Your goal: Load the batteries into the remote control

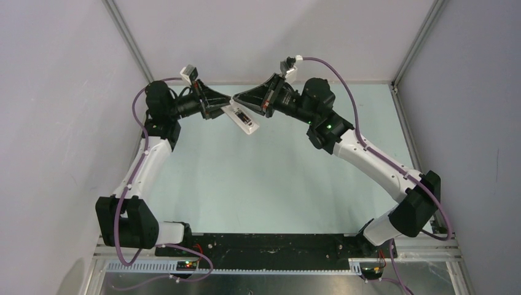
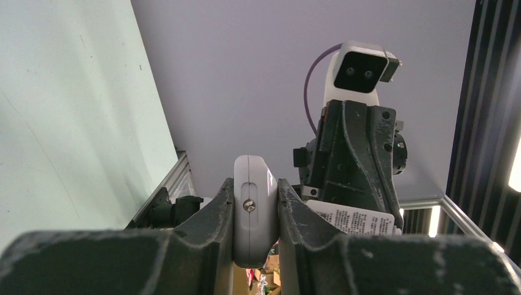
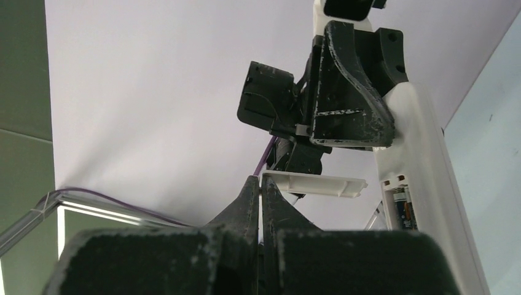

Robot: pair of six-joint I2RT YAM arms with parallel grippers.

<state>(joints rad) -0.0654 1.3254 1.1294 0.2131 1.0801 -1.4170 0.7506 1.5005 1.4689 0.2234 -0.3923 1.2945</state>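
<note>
Near me, the two arms are standing on their bases at the edge of the pale green tabletop [image 1: 258,184], and both are reaching to its far side, where their tips are almost meeting in the air.

The left claw [image 2: 255,200] is clamping the remote control [image 1: 243,120] by its front and back faces, and is holding it up above the tabletop. The handset is sticking out of the claw toward the middle. In the right wrist view its back is facing the right arm, and the recess there is lying open. A battery [image 3: 402,209] is sitting inside it; I cannot tell if a second one is in there.

Just beside the remote, the right claw [image 3: 261,187] is pressing its fingers together on one end of a thin white cover strip [image 3: 314,184]. The strip is pointing toward the open recess, not touching it.
</note>
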